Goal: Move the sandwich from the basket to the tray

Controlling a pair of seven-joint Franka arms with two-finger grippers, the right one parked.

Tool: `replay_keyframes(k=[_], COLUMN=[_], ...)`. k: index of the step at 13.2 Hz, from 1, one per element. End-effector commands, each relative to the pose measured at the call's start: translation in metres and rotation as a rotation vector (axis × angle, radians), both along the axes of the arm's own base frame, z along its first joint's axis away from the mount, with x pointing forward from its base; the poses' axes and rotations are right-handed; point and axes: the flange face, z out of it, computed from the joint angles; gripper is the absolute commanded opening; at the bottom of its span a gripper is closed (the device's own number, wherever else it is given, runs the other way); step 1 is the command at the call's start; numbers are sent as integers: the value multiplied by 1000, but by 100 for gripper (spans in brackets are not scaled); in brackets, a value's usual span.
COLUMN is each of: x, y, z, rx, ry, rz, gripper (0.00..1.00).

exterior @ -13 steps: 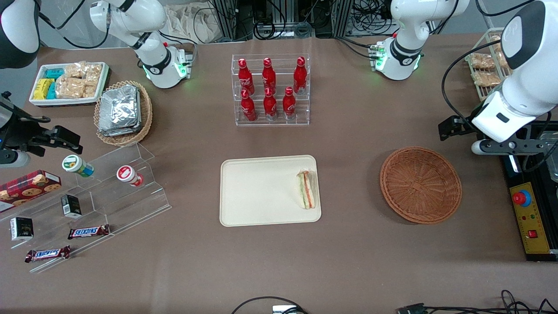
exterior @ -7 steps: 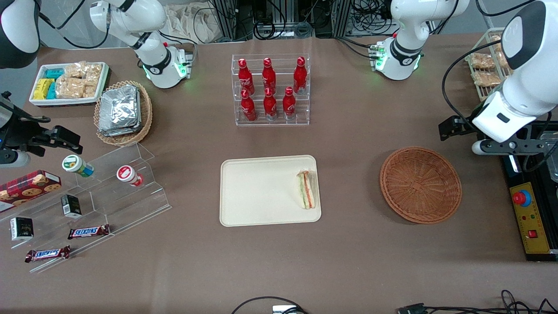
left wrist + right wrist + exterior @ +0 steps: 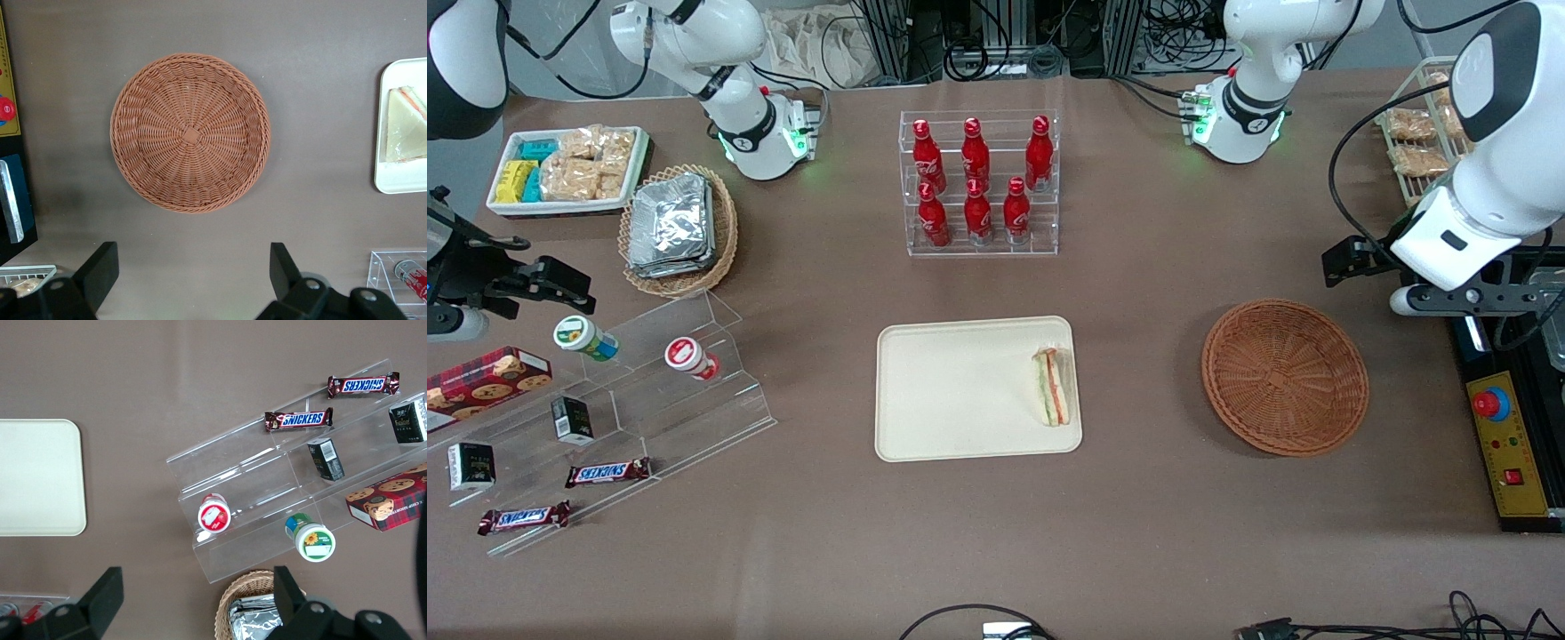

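Front view: the sandwich [image 3: 1052, 387] is seen lying on the tray [image 3: 951, 391], long axis from 12 to 6 o'clock. At its 3 o'clock the basket [image 3: 1285, 377] is bare; the hand [image 3: 190, 280] is held above it, fingers apart.

Robot lab: mock shop table [image 3: 1138, 551], bottle rack [image 3: 978, 182], cable clutter [image 3: 996, 44].

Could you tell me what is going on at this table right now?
The sandwich already lies on the tray, at its edge nearest the basket, which holds nothing. The left arm's gripper hangs open and holds nothing, above the table beside the basket, toward the working arm's end. The move looks done.
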Motion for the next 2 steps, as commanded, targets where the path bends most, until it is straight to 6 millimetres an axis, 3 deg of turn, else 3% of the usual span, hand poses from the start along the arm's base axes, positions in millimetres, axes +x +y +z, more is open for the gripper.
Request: replay_keyframes(k=[1,2], x=[-4,-4], y=[2,2], z=[3,3], rx=[1,1], ry=[1,1], rz=[6,6], gripper=[100,100])
